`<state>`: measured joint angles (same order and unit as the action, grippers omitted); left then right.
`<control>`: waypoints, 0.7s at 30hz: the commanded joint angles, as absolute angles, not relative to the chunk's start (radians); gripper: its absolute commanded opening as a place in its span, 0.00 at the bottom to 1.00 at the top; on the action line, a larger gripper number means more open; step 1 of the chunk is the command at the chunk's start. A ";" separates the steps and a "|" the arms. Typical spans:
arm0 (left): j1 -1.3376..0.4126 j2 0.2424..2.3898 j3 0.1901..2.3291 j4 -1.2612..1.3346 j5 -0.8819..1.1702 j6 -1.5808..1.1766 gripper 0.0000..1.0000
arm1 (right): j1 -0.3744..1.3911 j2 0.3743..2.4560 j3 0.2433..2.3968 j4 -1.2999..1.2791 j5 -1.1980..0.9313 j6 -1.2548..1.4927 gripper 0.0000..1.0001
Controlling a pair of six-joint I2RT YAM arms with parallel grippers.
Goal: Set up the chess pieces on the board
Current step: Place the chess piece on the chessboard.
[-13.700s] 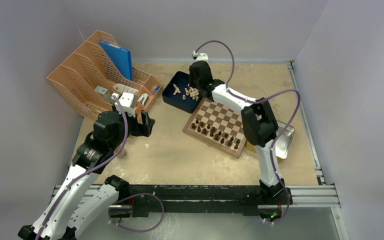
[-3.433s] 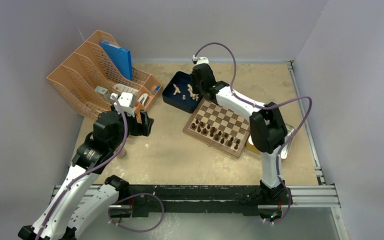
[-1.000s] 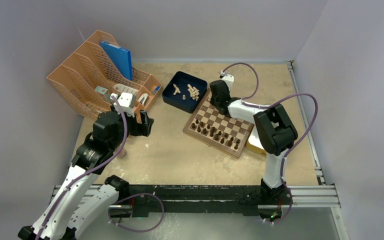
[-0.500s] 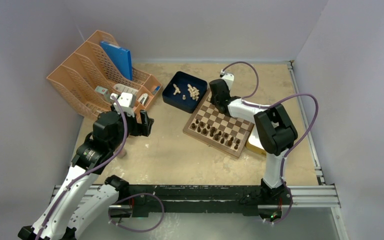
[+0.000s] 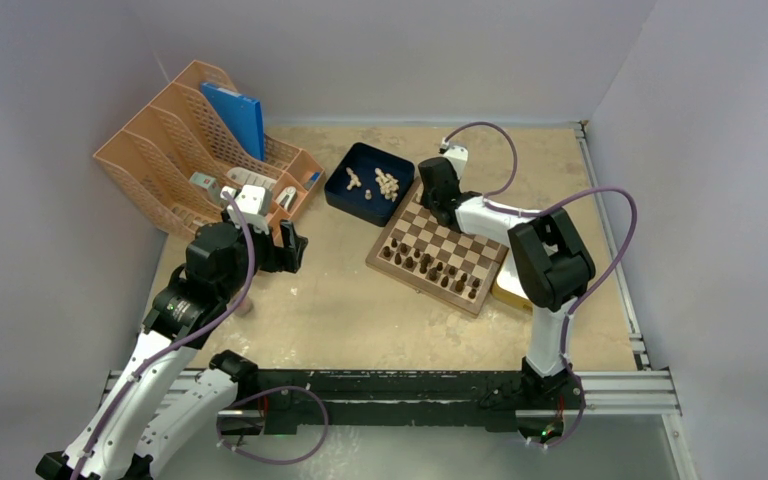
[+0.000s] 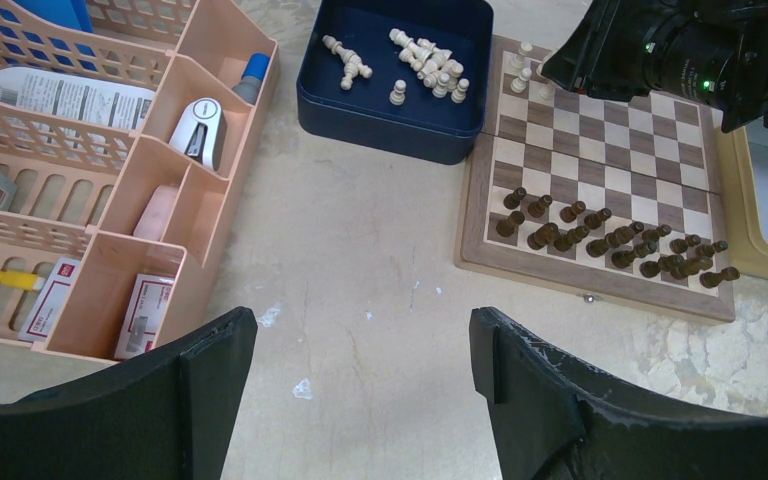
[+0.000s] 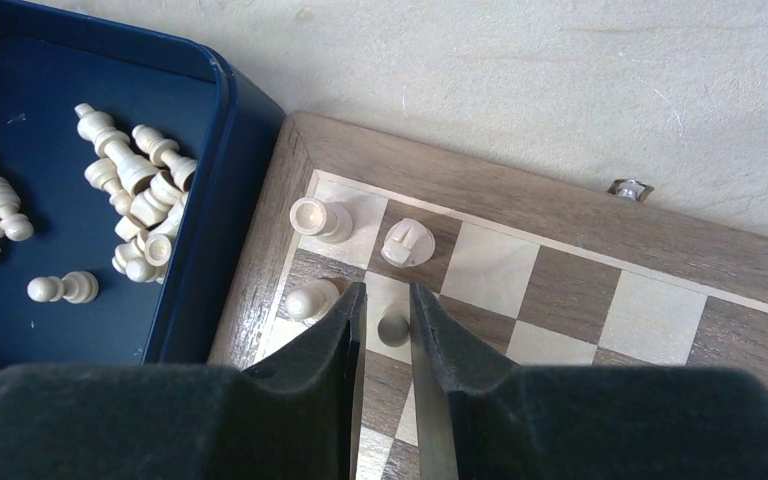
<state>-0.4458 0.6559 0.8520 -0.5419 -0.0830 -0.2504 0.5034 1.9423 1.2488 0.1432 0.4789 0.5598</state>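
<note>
Basically, right end effector (image 7: pixel 387 292) sits straight over one upright pale pawn (image 7: pixel 393 328) at the board's (image 7: pixel 560 215) far-left corner, jaws narrowly apart around it (gripped or freed, cannot tell); spare chess pieces (image 7: pixel 130 175) lie left in blue tray (image 7: pixel 195 290).

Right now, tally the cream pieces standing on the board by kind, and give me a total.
Rook: 1
Knight: 1
Pawns: 2
Total on the board: 4
</note>
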 commanded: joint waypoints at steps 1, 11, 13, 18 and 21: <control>-0.445 0.647 0.848 -0.518 -0.096 -0.253 0.78 | 0.503 1.947 1.293 0.143 0.483 0.561 0.24; -0.445 0.643 0.848 -0.520 -0.105 -0.256 0.78 | 0.504 1.950 1.300 0.145 0.462 0.564 0.24; -0.445 0.644 0.849 -0.522 -0.107 -0.256 0.79 | 0.504 1.952 1.299 0.144 0.460 0.566 0.24; -0.445 0.643 0.848 -0.522 -0.106 -0.256 0.79 | 0.505 1.951 1.293 0.140 0.462 0.571 0.24; -0.445 0.645 0.848 -0.523 -0.106 -0.258 0.79 | 0.504 1.948 1.293 0.135 0.462 0.572 0.24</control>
<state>-0.4458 0.6521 0.8520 -0.5419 -0.0921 -0.2508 0.5037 1.9457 1.2594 0.1329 0.4534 0.5610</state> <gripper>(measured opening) 0.784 0.245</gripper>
